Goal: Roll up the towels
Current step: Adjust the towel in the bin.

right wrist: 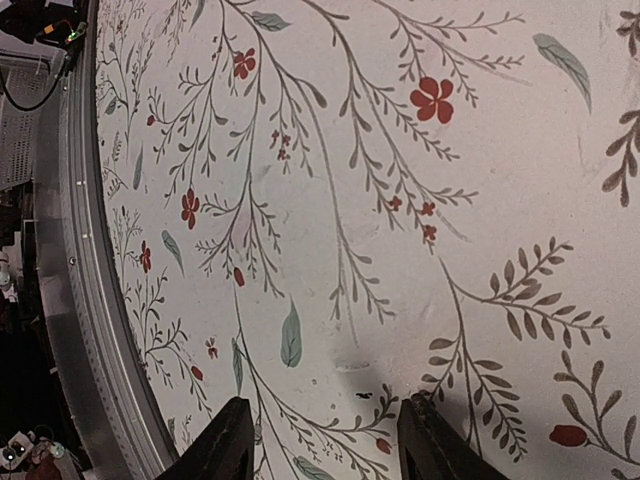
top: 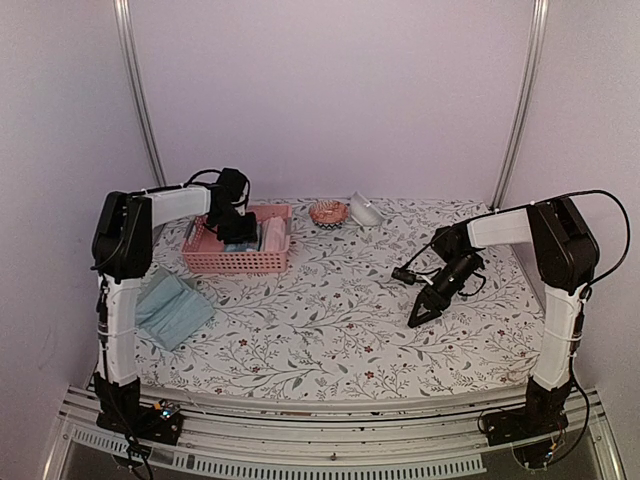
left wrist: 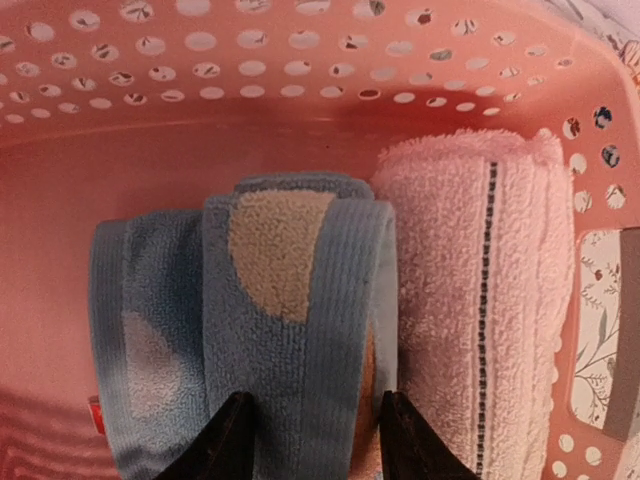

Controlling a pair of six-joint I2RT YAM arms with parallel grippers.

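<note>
While the left fingers (left wrist: 232,440) are part open around the rolled blue towel (left wrist: 290,300) inside the pink basket (left wrist: 200,150), touching the rolled pink towel (left wrist: 480,300), the right fingers (right wrist: 228,445) hang spread and empty over the tabletop (right wrist: 400,200); the teal towel (top: 175,308) lies flat near the left edge.

**No legible writing in any view**

No word, number, brand or sign can be read here. The counter (right wrist: 400,200) carries only a printed pattern of leaves and red flowers, without lettering. The pink towel (left wrist: 480,300) bears a dark stitched stripe, which is not writing. A small red tab (left wrist: 95,415) at the edge of the blue towel (left wrist: 290,330) may be a label, but it is too small and too shadowed to read. The basket (left wrist: 300,70) shows only holes, with no mark that can be made out.
</note>
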